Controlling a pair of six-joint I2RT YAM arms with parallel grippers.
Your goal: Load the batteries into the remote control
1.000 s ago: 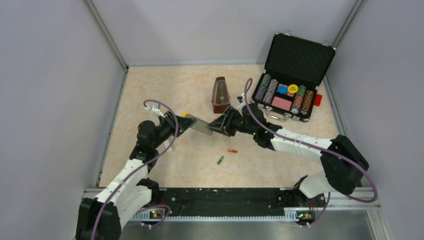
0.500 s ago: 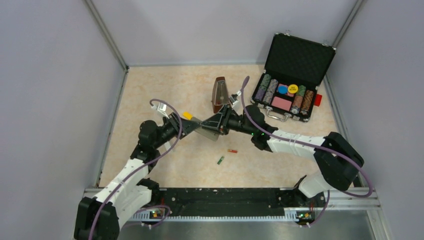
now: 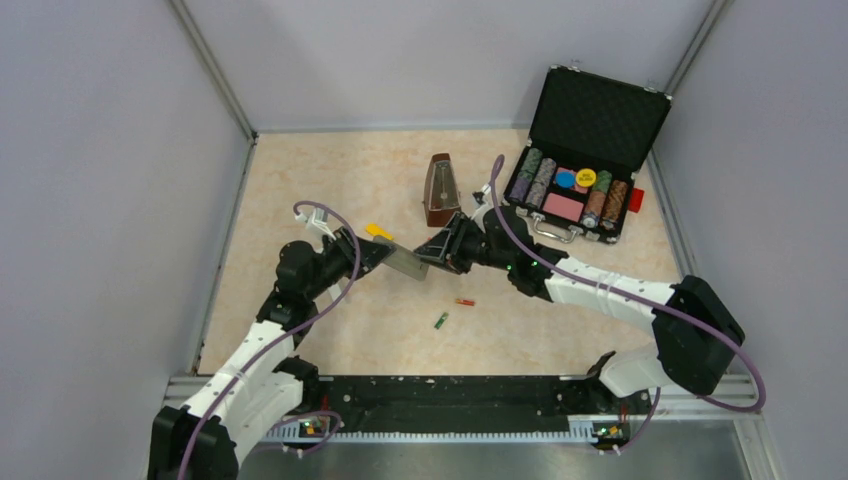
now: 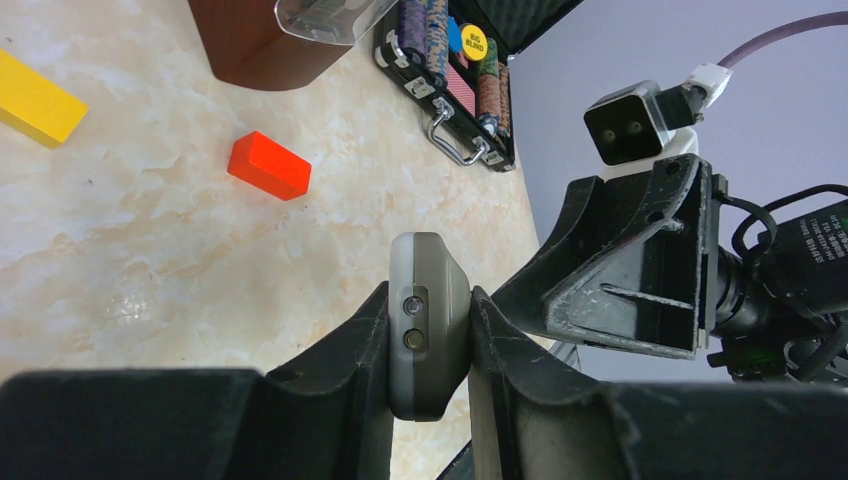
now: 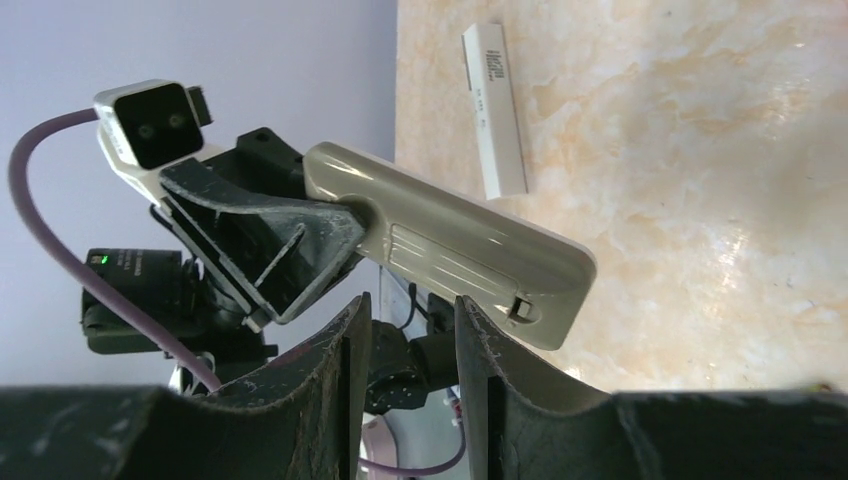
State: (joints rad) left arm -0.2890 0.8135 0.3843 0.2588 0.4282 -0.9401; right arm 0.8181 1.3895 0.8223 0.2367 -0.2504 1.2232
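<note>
My left gripper (image 3: 378,252) is shut on one end of the grey remote control (image 3: 406,263) and holds it above the table. In the left wrist view its fingers (image 4: 365,340) clamp the remote's end (image 4: 428,330). My right gripper (image 3: 436,248) is open at the remote's free end. In the right wrist view the remote (image 5: 450,240) shows its back cover and latch just beyond my right gripper (image 5: 410,305), with nothing between the jaws. The red-orange battery (image 3: 464,301) and the green battery (image 3: 440,320) lie on the table below the right arm.
A brown metronome (image 3: 440,190) stands behind the grippers. An open poker-chip case (image 3: 585,185) is at the back right. A yellow block (image 3: 378,231), a red-orange block (image 4: 270,165) and a slim white bar (image 5: 495,105) lie on the table near the remote.
My right gripper pushed in toward the remote half a second ago and has since drawn back slightly to the right. The remote stays in the left gripper, shifted a little. The batteries have not moved.
</note>
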